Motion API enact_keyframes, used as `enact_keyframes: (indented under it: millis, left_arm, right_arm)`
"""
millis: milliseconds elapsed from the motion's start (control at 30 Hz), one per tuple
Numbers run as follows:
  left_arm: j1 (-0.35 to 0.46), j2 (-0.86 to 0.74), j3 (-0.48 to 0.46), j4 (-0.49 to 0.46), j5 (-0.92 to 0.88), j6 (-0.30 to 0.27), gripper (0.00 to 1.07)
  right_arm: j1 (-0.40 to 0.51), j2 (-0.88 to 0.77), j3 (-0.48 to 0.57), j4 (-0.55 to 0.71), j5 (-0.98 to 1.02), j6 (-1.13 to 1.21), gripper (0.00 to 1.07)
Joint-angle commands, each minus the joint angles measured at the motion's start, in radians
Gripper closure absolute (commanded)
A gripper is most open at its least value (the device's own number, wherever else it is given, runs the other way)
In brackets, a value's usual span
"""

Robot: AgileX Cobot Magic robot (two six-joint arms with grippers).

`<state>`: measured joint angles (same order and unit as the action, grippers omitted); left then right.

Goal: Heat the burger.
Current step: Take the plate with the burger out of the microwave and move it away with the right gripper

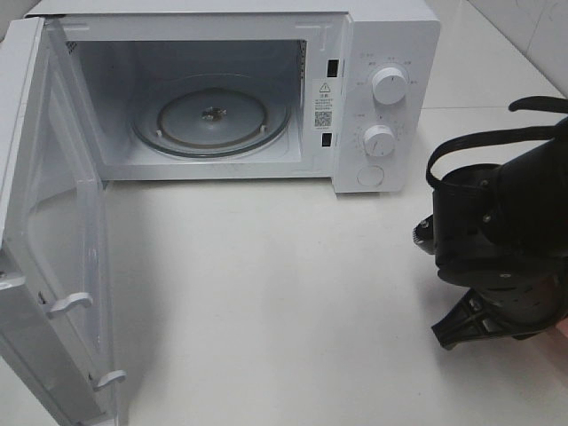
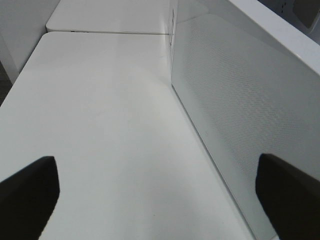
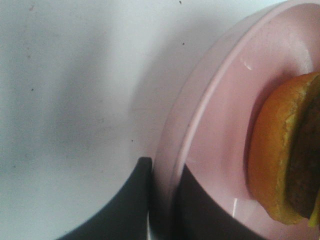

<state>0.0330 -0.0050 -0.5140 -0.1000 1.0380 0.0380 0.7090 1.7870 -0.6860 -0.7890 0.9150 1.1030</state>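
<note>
In the right wrist view the burger (image 3: 285, 155) lies on a pink plate (image 3: 220, 125) at the right edge of the frame, its orange-brown bun cut off by the border. The right gripper (image 3: 162, 200) sits at the lower middle of that frame, its two dark fingers (image 3: 125, 205) drawn nearly together on the plate's rim, one finger outside the rim and the other on the plate's inner face. The burger is clear of both fingers, further in on the plate.

In the overhead view the right arm (image 1: 506, 240) fills the right edge, low over the white table (image 1: 266, 293), hiding plate and burger. The microwave (image 1: 382, 98) stands at the top with its door (image 1: 44, 240) swung wide at the left and the glass turntable (image 1: 211, 115) bare.

The left gripper (image 2: 160, 197) is spread wide, gripping nothing, beside the door
</note>
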Motion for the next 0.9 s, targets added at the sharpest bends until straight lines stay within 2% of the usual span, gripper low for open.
enact_keyframes:
  millis: [33,433,533,567,600,667,900]
  left_arm:
    - [0.001,-0.009,0.001,-0.004,-0.005,0.002,0.04]
    - [0.001,-0.009,0.001,-0.004,-0.005,0.002,0.04]
    - [0.001,-0.009,0.001,-0.004,-0.005,0.002,0.04]
    - [0.001,-0.009,0.001,-0.004,-0.005,0.002,0.04]
    - [0.001,-0.009,0.001,-0.004,-0.005,0.002,0.04]
    - [0.001,-0.009,0.001,-0.004,-0.005,0.002,0.04]
    - [0.001,-0.009,0.001,-0.004,-0.005,0.002,0.04]
  right_arm:
    - [0.000,0.038,-0.005,-0.052,0.033,0.033,1.03]
    - [0.000,0.090,-0.005,-0.059,0.011,0.078,0.92]
    - [0.000,0.090,-0.005,-0.055,-0.016,0.078,0.86]
    - [0.000,0.090,-0.005,-0.052,-0.021,0.078,0.80]
    - [0.000,0.090,-0.005,-0.052,-0.021,0.078,0.80]
    - [0.000,0.090,-0.005,-0.048,-0.021,0.078,0.72]
    - [0.000,0.050,-0.005,-0.028,-0.034,0.078,0.69]
